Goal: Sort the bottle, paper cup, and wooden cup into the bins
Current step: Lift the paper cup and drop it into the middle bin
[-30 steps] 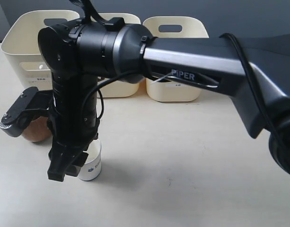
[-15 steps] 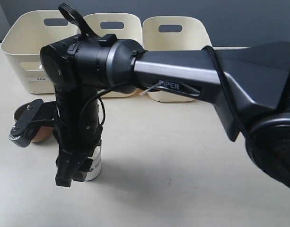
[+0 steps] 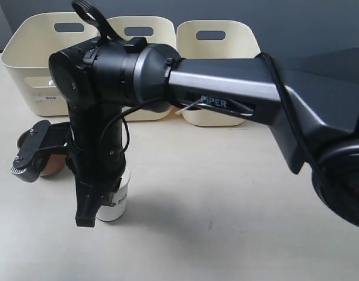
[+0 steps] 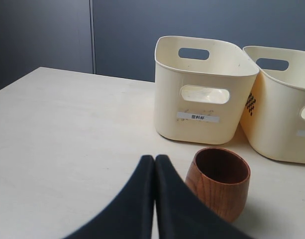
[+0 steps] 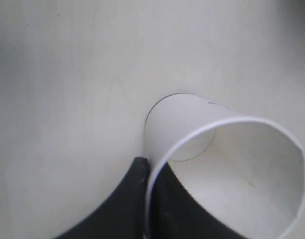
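The white paper cup (image 3: pixel 116 202) stands on the table at front left. My right gripper (image 3: pixel 95 213) reaches across and points down; it is shut on the cup's rim (image 5: pixel 192 134), one finger inside and one outside (image 5: pixel 148 167). The dark brown wooden cup (image 3: pixel 50 165) stands upright just left of it. My left gripper (image 3: pixel 22 163) sits back from that cup, shut and empty (image 4: pixel 154 158), with the wooden cup (image 4: pixel 219 181) apart from its fingers. Three cream bins (image 3: pixel 27 64) (image 3: pixel 161 24) (image 3: pixel 238 41) line the back. The bottle is out of view.
The right arm's black wrist and forearm (image 3: pixel 226 76) span the scene and hide part of the middle bin. In the left wrist view two bins (image 4: pixel 204 94) (image 4: pixel 286 109) stand just beyond the wooden cup. A dark wall runs behind the bins.
The right wrist has settled lower over the paper cup and shifted slightly. The left gripper has stayed out of the exterior view. The paper cup stays in place.
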You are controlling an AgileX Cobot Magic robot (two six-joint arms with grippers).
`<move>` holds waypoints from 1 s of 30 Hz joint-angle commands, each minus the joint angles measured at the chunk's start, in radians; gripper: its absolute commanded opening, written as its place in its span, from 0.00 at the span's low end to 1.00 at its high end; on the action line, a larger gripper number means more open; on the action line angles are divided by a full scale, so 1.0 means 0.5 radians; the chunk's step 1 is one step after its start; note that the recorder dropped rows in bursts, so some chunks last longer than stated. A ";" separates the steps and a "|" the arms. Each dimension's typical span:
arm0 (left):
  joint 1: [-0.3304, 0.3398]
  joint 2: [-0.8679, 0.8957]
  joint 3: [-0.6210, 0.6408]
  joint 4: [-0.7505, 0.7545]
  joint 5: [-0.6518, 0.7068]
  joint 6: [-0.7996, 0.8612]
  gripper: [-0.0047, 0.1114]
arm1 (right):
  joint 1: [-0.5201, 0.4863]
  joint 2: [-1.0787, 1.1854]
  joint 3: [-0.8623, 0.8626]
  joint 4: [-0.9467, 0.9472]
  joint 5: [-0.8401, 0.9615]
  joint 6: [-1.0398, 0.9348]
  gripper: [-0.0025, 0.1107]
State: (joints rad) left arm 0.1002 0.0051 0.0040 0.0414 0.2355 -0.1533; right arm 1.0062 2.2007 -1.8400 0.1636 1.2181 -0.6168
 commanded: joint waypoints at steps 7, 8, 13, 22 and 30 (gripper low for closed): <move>-0.007 -0.010 -0.008 0.006 -0.009 -0.003 0.04 | -0.038 -0.318 -0.115 -0.267 -0.162 0.047 0.04; -0.007 -0.010 -0.008 0.006 -0.009 -0.003 0.04 | -0.060 -0.335 -0.153 -0.287 -0.183 0.070 0.04; -0.007 -0.010 -0.008 0.006 -0.009 -0.003 0.04 | -0.132 -0.342 -0.337 -0.514 -0.352 0.308 0.04; -0.007 -0.010 -0.008 0.006 -0.009 -0.003 0.04 | -0.256 -0.294 -0.360 -1.043 -0.827 0.801 0.04; -0.007 -0.010 -0.008 0.006 -0.009 -0.003 0.04 | -0.482 -0.100 -0.360 -1.046 -0.923 0.947 0.04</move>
State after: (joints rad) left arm 0.1002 0.0051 0.0040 0.0414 0.2355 -0.1533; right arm 0.8007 2.1235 -2.0150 -0.3522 0.7828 -0.1743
